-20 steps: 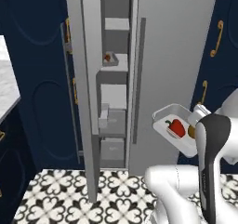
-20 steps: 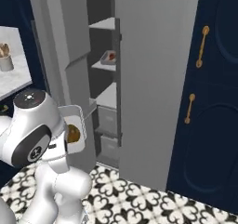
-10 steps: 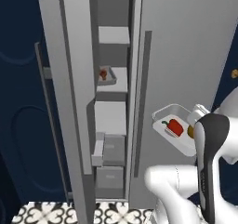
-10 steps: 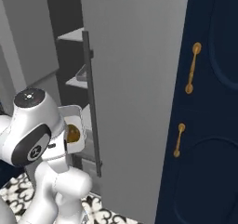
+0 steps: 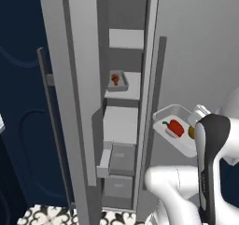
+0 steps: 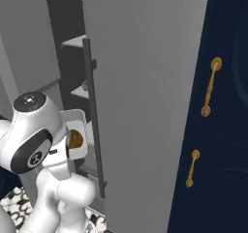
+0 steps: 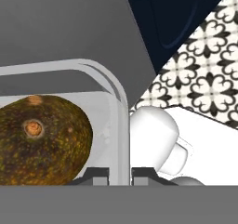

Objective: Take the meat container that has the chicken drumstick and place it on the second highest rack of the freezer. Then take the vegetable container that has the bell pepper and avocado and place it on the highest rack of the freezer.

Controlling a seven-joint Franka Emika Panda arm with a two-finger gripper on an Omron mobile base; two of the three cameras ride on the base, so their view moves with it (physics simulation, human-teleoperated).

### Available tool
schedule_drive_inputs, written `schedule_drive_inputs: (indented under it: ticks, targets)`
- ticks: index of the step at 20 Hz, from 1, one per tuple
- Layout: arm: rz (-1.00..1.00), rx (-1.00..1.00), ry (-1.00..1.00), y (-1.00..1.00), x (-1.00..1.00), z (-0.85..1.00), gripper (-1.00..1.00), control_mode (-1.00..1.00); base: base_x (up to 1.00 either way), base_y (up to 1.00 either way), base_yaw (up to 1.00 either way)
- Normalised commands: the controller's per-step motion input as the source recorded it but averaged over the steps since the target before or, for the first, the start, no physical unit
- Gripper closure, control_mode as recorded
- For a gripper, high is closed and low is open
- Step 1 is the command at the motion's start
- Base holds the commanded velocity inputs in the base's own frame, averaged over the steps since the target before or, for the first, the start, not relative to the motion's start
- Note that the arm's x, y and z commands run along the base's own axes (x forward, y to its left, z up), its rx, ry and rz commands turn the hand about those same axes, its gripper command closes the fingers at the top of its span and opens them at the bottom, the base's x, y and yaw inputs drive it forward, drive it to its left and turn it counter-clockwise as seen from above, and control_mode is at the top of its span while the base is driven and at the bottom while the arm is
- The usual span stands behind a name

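Two trays tell the stage in the left base view: the meat container (image 5: 118,80) with the chicken drumstick (image 5: 115,78) already sits on the second highest rack (image 5: 127,89) of the freezer (image 5: 122,121), while the vegetable container (image 5: 176,129), bell pepper (image 5: 176,127) inside, hangs outside near its open front. In the right base view the avocado (image 6: 75,139) rides beside the arm. In the hand view the gripper (image 7: 119,176) pinches the tray wall. Judged next: lift to the highest rack (image 5: 126,38).

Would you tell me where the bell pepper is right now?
In the left base view, the bell pepper lies in the clear container right of the freezer.
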Motion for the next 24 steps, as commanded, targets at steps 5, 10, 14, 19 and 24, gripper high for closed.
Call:
schedule_drive_inputs:
  ticks: [5, 10, 14, 19, 24]
  targets:
    - [0.00, 0.00, 0.00, 0.00, 0.00, 0.00, 1.00, 1.00, 0.00, 0.06, 0.24]
    - [0.00, 0.00, 0.00, 0.00, 0.00, 0.00, 1.00, 1.00, 0.30, 0.24, 0.09]
    - [0.00, 0.00, 0.00, 0.00, 0.00, 0.00, 1.00, 1.00, 0.49, 0.07, 0.09]
    - [0.00, 0.00, 0.00, 0.00, 0.00, 0.00, 1.00, 1.00, 0.60, 0.05, 0.08]
    - [0.00, 0.00, 0.00, 0.00, 0.00, 0.00, 1.00, 1.00, 0.35, 0.21, 0.15]
